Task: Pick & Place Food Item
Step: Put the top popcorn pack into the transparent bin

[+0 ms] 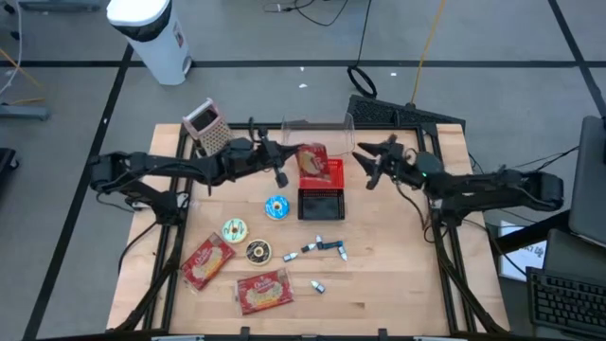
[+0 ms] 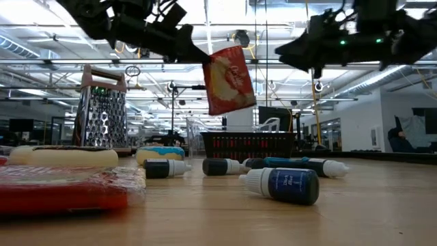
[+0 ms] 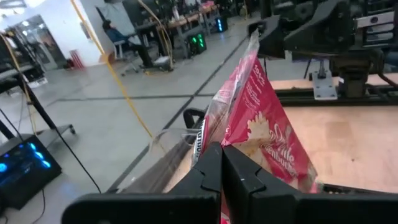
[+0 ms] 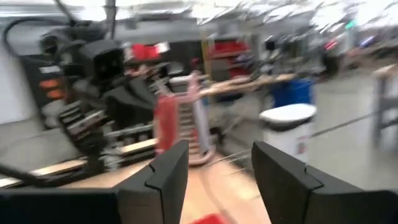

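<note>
left fingers point(image 3: 222, 167) pinch red snack bag point(image 3: 258, 124) over basket point(image 1: 320, 203); lettering illegible

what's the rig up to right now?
The left gripper is shut on a red snack bag, holding it in the air above the red basket. The right gripper hangs open and empty to the basket's right. More snack packs, small bottles and a grater sit on the table.

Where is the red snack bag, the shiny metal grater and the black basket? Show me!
red crinkly snack bag point(image 2: 229, 78): low view, middle of its printed face, hanging in the air.
silver metal box grater point(image 2: 104, 115): low view, its holed front face.
black mesh basket point(image 2: 249, 144): low view, its front wall.
</note>
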{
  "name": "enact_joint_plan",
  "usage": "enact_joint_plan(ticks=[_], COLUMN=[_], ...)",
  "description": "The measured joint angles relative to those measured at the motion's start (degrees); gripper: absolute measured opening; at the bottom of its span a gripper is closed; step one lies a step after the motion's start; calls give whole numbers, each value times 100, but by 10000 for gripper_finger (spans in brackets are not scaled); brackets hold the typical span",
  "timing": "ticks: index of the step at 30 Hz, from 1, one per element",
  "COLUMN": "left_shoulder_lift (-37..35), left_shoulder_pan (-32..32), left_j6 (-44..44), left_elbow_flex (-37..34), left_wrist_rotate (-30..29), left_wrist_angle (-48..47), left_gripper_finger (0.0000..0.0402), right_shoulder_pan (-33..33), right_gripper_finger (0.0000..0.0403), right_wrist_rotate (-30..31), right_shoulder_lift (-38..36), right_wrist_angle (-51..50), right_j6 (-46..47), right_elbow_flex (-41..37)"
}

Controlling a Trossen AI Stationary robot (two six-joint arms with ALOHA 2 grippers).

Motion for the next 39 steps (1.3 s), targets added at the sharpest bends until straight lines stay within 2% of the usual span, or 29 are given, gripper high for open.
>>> enact_joint_plan(ticks=[3, 7, 15, 19, 24, 32, 35, 39], left_shoulder_lift=[159, 328, 398, 400, 400, 400, 400, 243], left_shoulder_pan=[-32, -71, -71, -71, -69, -64, -64, -126], left_j6=[60, 232, 362, 362, 429, 469, 470, 482], left_elbow_flex=[395, 834, 954, 954, 954, 954, 954, 954], left_wrist_rotate=[1, 5, 10, 6, 6, -3, -64, -603], left_wrist_angle=[-517, -1021, -1328, -1459, -1459, -1459, -1429, -1315], left_gripper_finger=[0, 0, 0, 0, 0, 0, 4, 19], right_shoulder_pan=[-194, -229, -237, -238, -240, -242, -240, -325], right_gripper_finger=[169, 185, 237, 236, 178, 20, 13, 8], right_wrist_rotate=[-697, -1107, -1172, -1267, -1470, -1563, -1542, -1545], right_shoulder_lift=[473, 1151, 1816, 1843, 1843, 1843, 1843, 1835], right_wrist_angle=[-191, -576, -684, -689, -688, -898, -845, -872], right_j6=[331, 396, 142, 119, 128, -313, -488, -505], right_elbow_flex=[406, 949, 1606, 1654, 1654, 1654, 1654, 1800])
